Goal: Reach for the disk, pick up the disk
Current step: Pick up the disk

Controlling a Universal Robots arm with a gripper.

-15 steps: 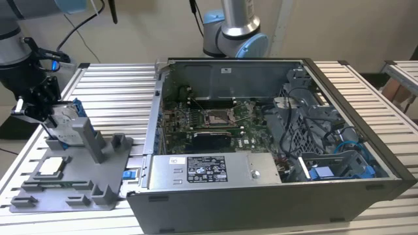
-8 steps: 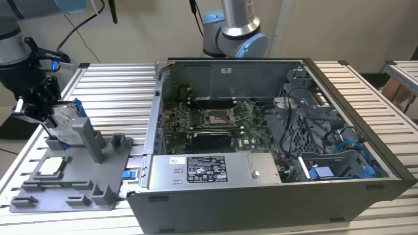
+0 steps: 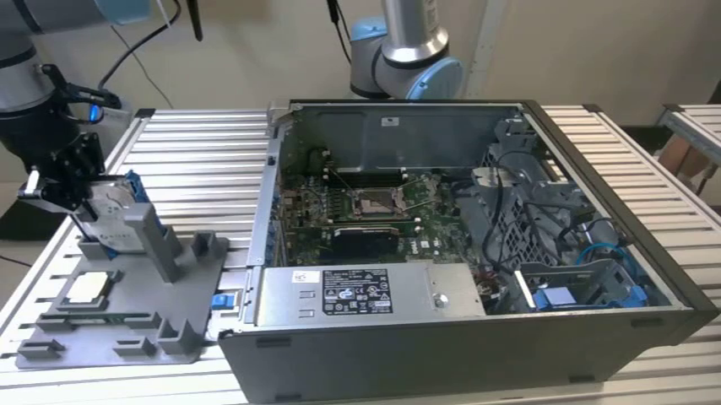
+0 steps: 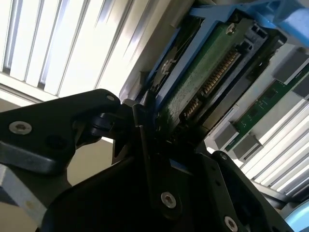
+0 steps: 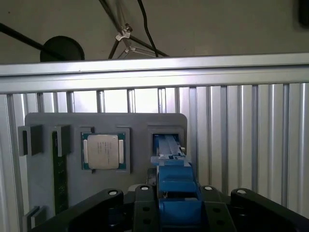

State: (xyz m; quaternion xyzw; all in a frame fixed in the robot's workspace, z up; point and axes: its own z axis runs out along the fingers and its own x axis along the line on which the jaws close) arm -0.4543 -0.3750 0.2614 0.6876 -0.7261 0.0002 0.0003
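Note:
The disk [image 3: 113, 202] stands on edge over the grey fixture [image 3: 124, 316] at the exterior view's left, silver with a blue frame. My gripper [image 3: 88, 213] comes down on it from above, fingers closed on its sides. In the second wrist view the disk [image 4: 207, 77] shows its green circuit board and blue frame, clamped between the black fingers [image 4: 145, 130] of the gripper [image 4: 161, 123]. In the first wrist view the blue frame of the disk [image 5: 176, 181] sits inside the gripper [image 5: 176, 205], with a fixture slot [image 5: 166, 141] visible just beyond it.
A small square silver chip [image 5: 103, 151] and a memory stick [image 5: 60, 169] lie in the fixture. The open computer case [image 3: 474, 337] stands to the exterior view's right of the fixture. A second robot arm [image 3: 400, 59] rises behind the case. The slatted table's edge rail [image 5: 154, 72] lies beyond the fixture.

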